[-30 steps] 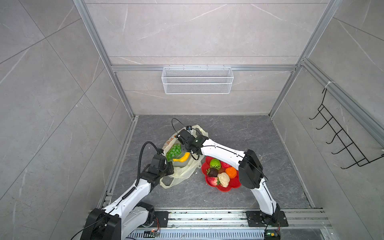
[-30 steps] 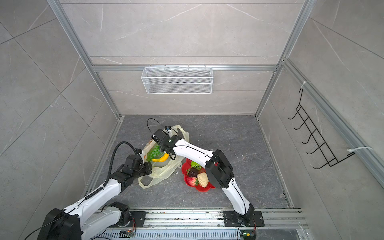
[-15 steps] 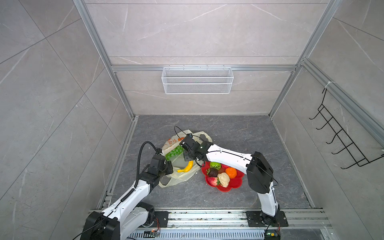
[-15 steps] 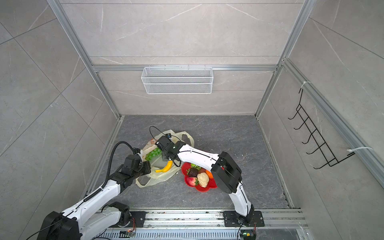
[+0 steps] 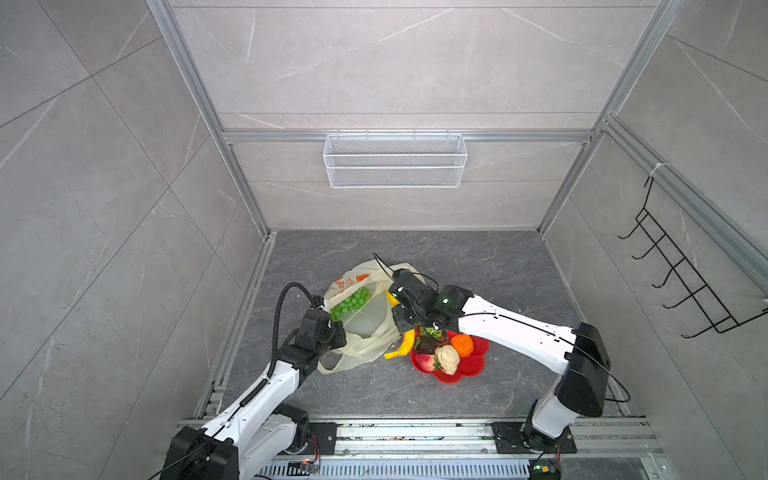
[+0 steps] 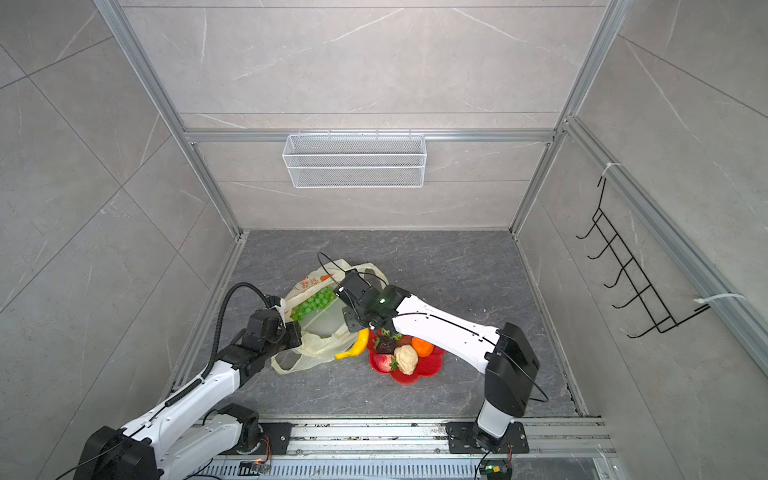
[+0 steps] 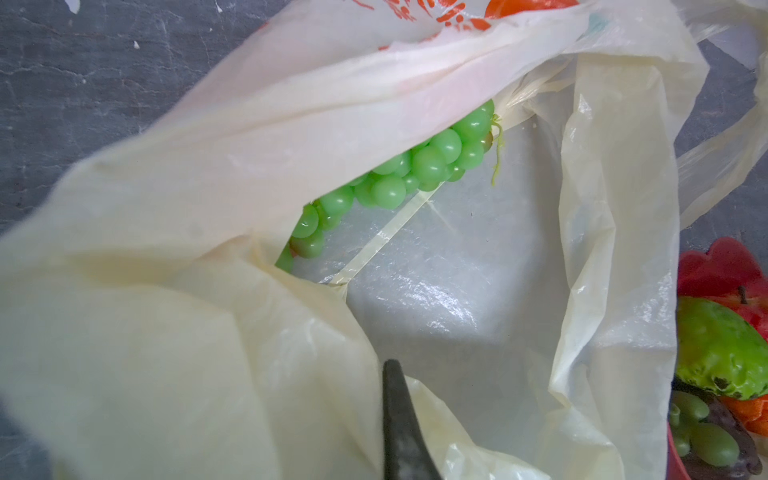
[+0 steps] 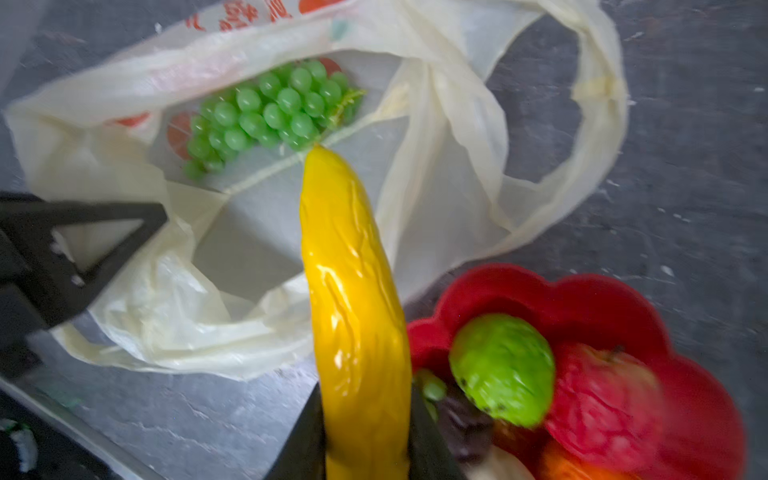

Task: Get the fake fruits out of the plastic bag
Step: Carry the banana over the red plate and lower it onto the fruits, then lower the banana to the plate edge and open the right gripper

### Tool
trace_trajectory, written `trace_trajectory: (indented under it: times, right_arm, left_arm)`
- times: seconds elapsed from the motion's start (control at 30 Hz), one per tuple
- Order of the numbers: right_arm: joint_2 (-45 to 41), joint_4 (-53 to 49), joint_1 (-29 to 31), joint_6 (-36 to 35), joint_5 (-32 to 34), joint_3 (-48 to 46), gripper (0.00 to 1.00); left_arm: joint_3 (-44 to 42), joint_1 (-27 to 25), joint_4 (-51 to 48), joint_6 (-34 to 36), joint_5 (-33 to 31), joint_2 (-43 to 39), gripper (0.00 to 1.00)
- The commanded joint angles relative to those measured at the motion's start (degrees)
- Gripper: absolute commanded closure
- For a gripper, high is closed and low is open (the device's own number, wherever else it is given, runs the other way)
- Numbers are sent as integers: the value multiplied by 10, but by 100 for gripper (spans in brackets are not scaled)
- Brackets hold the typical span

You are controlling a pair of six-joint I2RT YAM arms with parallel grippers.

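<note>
The right gripper pinches the banana around its middle — it could slip and miss the plate; the left gripper, clamped on the bag, could tear it.

One thin, pale-yellow plastic bag with two loop handles lies on the table. I count one bunch of green plastic grapes inside it, and one yellow plastic banana.

At the bag's 3 o'clock there is one red flower-shaped plate. It carries:
- one orange ball
- one cream lumpy piece
- one dark brown bumpy ball
- one green bumpy ball
- one red strawberry
- a second red fruit, half hidden
- a few pale green grapes, too hidden to count

On the wall at 12 o'clock hangs one white wire mesh basket. At 3 o'clock hangs one black wire hook rack.

There are two white-and-black robot arms with one tool each, the left tool and the right tool.
</note>
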Motion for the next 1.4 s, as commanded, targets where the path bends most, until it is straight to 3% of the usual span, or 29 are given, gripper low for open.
trace_trajectory:
  times: [0.0,0.17,0.37,0.8,1.37]
  right_arm:
    - [-57,-87,-29,-33,51,-41,72]
    - [-122,-97,-72,-37,67,-110,72]
    - [-138,-133,-97,-27,90,-124,71]
    - [-106,-137,-139,22,107,-198,70]
    - [-55,-80,-172,20,113,-252,70]
  left_arm:
    - [-1,-1,17,3,6,-9,100]
    - [-1,-1,18,4,3,-6,100]
    - [-2,-1,19,5,5,-8,100]
    - [-4,-1,17,5,11,-15,100]
    - [-3,-1,19,4,9,-10,100]
